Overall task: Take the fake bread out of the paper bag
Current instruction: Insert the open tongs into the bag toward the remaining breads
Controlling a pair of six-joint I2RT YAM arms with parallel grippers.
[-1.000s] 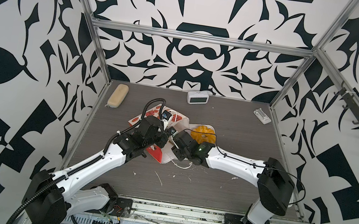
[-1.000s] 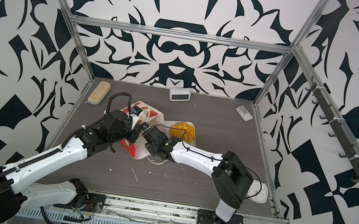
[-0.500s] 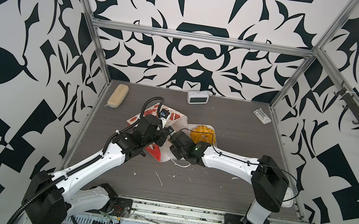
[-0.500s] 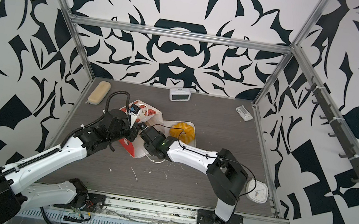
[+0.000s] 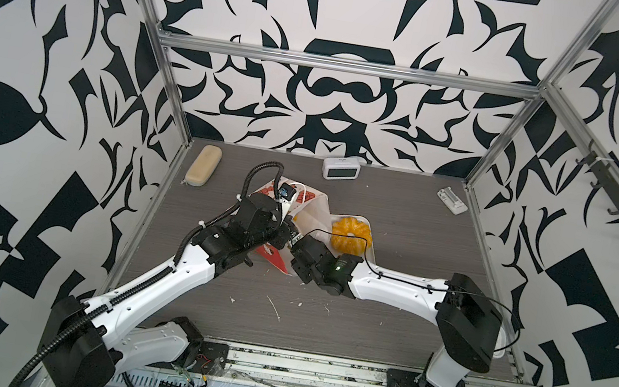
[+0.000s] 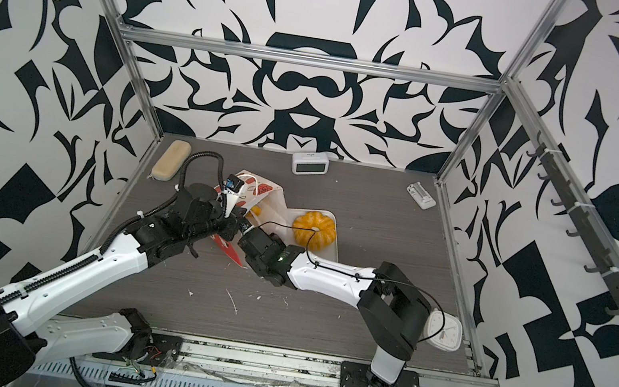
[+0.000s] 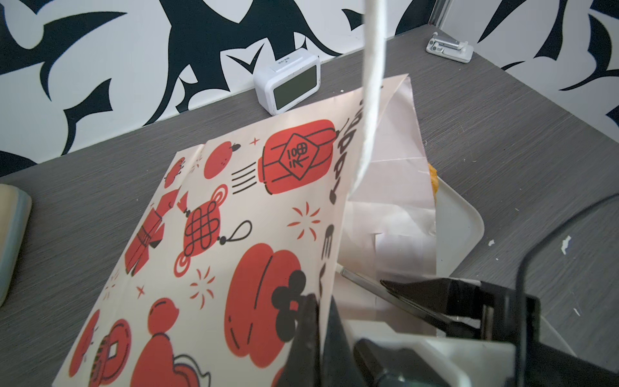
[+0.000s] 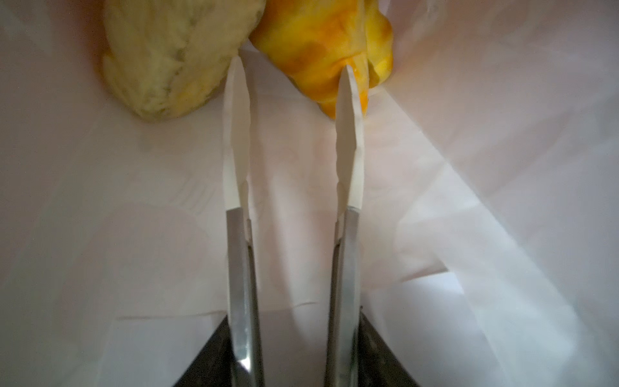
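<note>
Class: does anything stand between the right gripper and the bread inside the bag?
Nothing visible does: the open right gripper has its tips at the golden roll and the paler roll inside the paper bag.

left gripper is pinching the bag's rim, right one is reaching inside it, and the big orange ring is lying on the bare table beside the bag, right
Not quite. The big orange ring lies on the white tray, not on the table itself, as both top views show. The rest holds: the left gripper pinches the bag at its rim, and the right gripper reaches inside it.
</note>
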